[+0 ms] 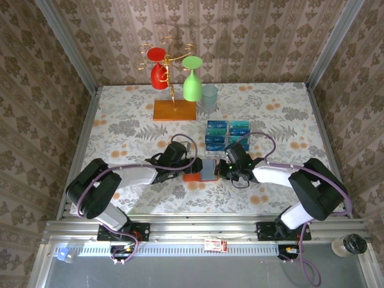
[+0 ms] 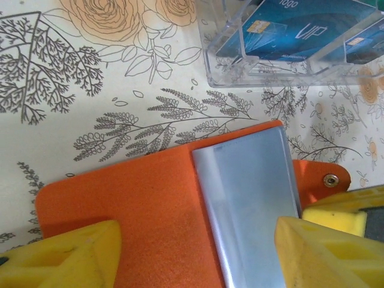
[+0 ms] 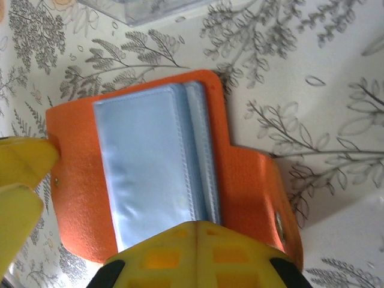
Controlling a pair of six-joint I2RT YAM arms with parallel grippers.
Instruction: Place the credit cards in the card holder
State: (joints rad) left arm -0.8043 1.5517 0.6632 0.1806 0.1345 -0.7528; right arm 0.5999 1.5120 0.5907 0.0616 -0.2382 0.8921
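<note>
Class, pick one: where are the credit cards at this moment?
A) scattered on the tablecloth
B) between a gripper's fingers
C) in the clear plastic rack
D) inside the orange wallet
C: the credit cards stand in the clear rack; the card holder's pockets look empty.

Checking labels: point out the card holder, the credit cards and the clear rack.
card holder (image 3: 153, 174): right wrist view, on its grey-blue pocket sleeve.
credit cards (image 2: 300, 27): left wrist view, on the blue face of one card.
clear rack (image 2: 264, 72): left wrist view, on its near wall.

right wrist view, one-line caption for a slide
Open orange card holder on floral tablecloth, grey-blue pockets up, shut right gripper at its near edge.
</note>
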